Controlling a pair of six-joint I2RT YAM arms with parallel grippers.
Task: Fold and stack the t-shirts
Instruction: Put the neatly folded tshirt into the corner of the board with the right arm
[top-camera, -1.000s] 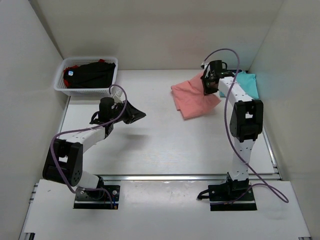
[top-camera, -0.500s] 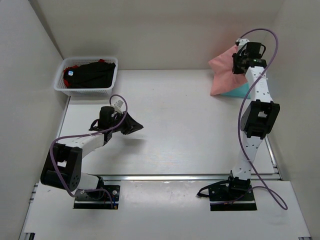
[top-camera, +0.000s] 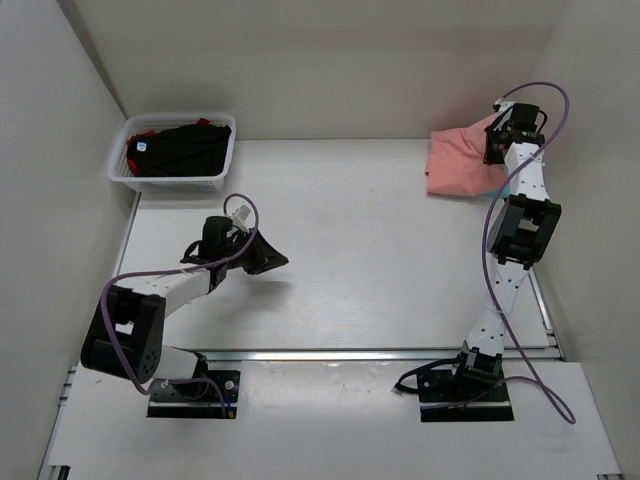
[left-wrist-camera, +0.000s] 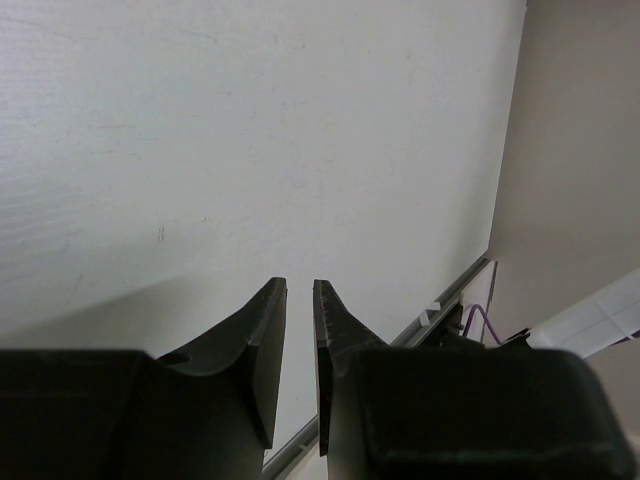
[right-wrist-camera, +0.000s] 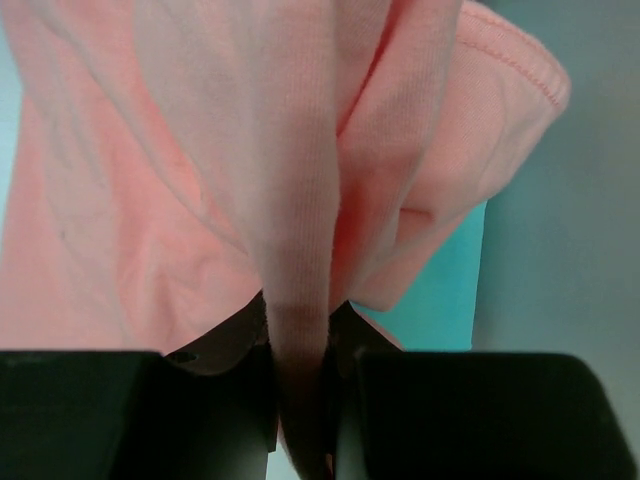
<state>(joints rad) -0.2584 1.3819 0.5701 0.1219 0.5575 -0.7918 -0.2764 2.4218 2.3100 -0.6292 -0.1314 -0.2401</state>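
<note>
The salmon-pink t-shirt hangs bunched at the far right of the table, over the spot where a teal t-shirt lies beneath it. My right gripper is shut on a thick fold of the pink cloth, which fills the gap between its fingers. Black and red t-shirts lie in the basket at the far left. My left gripper hovers low over the bare table left of centre. Its fingers stand a narrow gap apart and hold nothing.
A white mesh basket stands in the back left corner. White walls close in the table on the left, back and right. A metal rail runs along the near edge in front of the arm bases.
My right arm has swung the pink t-shirt from the middle back of the table to the far right, lifting it and then lowering it there. The left arm has moved a little down and sideways.
</note>
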